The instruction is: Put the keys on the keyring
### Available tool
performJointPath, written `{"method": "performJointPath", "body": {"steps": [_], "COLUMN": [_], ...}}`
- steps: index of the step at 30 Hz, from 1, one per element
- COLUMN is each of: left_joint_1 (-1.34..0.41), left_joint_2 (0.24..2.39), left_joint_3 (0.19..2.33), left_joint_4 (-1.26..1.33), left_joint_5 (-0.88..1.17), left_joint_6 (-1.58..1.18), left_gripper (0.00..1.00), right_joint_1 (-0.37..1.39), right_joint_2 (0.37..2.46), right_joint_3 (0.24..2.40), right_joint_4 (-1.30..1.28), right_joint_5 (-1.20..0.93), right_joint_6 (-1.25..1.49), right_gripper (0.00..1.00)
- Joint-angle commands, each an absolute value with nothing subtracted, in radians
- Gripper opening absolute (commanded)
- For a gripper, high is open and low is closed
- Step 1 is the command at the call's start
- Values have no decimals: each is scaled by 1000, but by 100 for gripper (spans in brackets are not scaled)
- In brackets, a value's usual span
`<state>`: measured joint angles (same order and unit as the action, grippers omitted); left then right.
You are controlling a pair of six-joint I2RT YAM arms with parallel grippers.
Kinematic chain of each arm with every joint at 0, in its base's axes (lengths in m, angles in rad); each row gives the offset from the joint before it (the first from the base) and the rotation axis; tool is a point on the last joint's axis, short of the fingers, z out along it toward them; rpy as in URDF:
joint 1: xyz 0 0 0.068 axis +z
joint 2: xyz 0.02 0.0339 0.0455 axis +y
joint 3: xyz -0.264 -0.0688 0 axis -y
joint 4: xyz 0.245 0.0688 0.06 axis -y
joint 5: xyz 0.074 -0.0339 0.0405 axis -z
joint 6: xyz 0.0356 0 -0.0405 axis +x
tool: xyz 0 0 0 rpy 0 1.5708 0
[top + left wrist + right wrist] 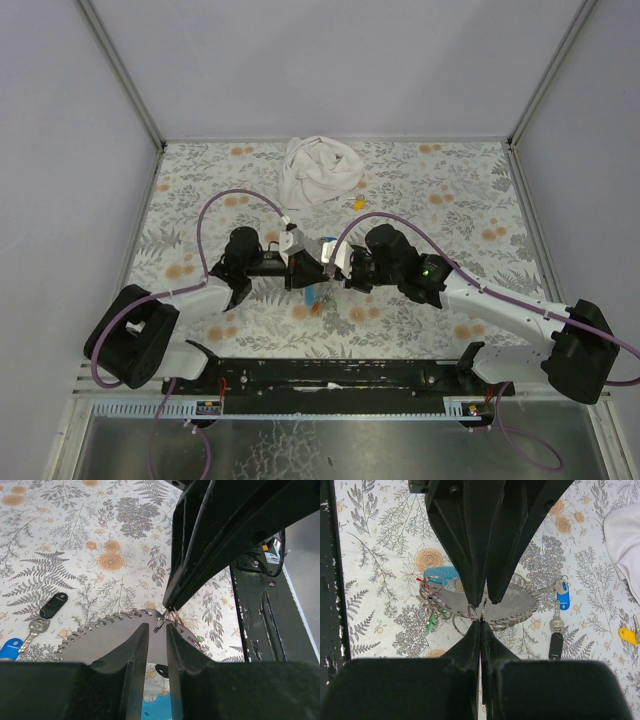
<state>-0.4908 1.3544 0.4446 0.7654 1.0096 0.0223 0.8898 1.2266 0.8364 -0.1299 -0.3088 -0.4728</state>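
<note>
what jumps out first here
The left gripper and right gripper meet tip to tip mid-table, the right one pinching the thin ring of the grey-strapped keyring. A white cloth sits bunched at the far edge, and loose keys lie on the floral tablecloth beside the strap.

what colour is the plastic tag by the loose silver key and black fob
The tag is blue; clearest in the right wrist view.
</note>
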Motion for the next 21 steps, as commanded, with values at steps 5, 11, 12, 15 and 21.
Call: {"method": "performJointPath", "body": {"steps": [5, 11, 12, 15, 21], "left_joint_1": [-490, -492, -492, -492, -495], "left_joint_2": [1378, 1379, 1372, 1344, 1289], "left_joint_3": [483, 487, 486, 482, 477], "left_joint_4": [816, 800, 798, 784, 696], "left_joint_5": [1078, 1080, 1075, 1054, 988], "left_joint_6": [-12, -10, -11, -7, 34], "left_gripper": [15, 1, 0, 0, 0], "right_joint_1": [885, 885, 884, 886, 886], "right_joint_2": [1206, 1205, 1202, 1188, 1098], "right_joint_3": [850, 850, 850, 842, 800], "right_joint_4": [-68, -67, -69, -73, -68], "right_joint_5": [-335, -330, -330, -327, -298], "right_joint_6": [-478, -472, -467, -453, -404], "right_gripper": [0, 0, 0, 3, 22]}}
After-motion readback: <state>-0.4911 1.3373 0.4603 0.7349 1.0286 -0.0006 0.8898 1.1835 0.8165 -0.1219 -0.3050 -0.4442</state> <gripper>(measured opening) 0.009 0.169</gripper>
